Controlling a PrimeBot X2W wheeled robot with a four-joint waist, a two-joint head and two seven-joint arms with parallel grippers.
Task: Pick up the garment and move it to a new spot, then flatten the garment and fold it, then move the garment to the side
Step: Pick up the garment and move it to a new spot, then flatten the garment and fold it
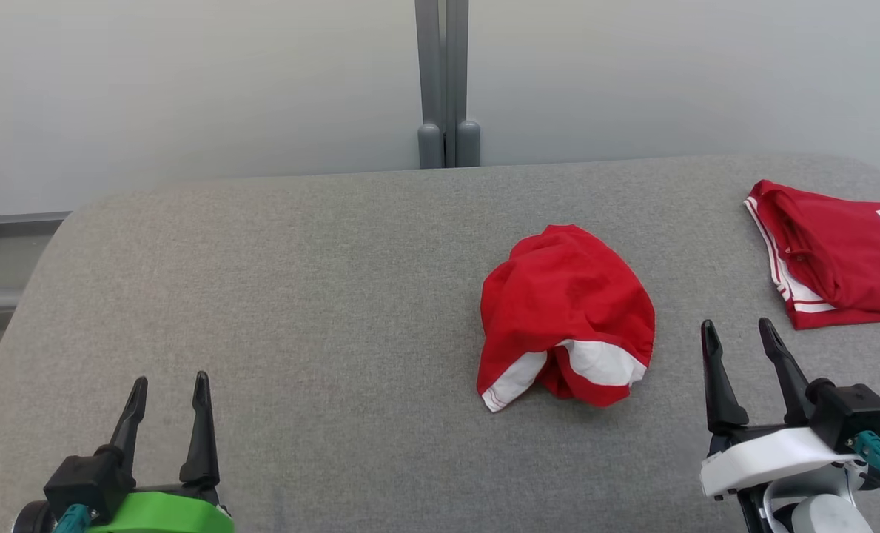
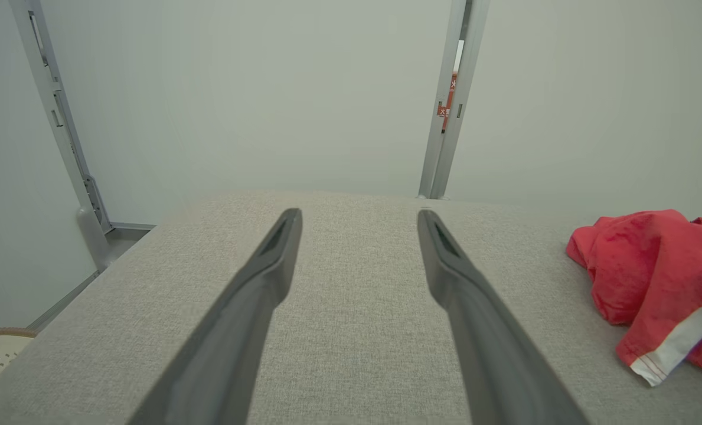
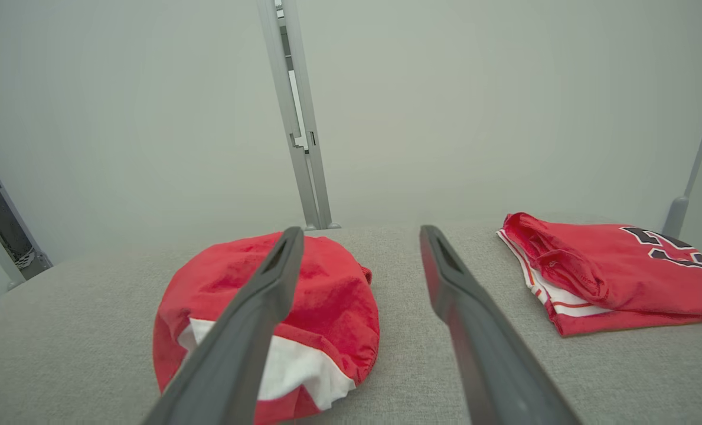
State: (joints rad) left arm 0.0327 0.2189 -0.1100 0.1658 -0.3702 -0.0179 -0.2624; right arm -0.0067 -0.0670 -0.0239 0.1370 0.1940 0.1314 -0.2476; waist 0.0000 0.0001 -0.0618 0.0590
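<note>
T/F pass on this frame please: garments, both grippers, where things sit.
1. The crumpled garment lies on the table. True.
2. The right gripper is shut on the crumpled garment. False: its fingers stand apart, clear of the cloth.
3. The left gripper is open and holds nothing. True.
4. The jersey lies to the robot's left of the crumpled garment. False: it lies to its right, near the table's edge.

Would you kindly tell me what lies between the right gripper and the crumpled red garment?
Only bare grey tabletop lies between the right gripper and the crumpled red garment, as the head view shows.
</note>
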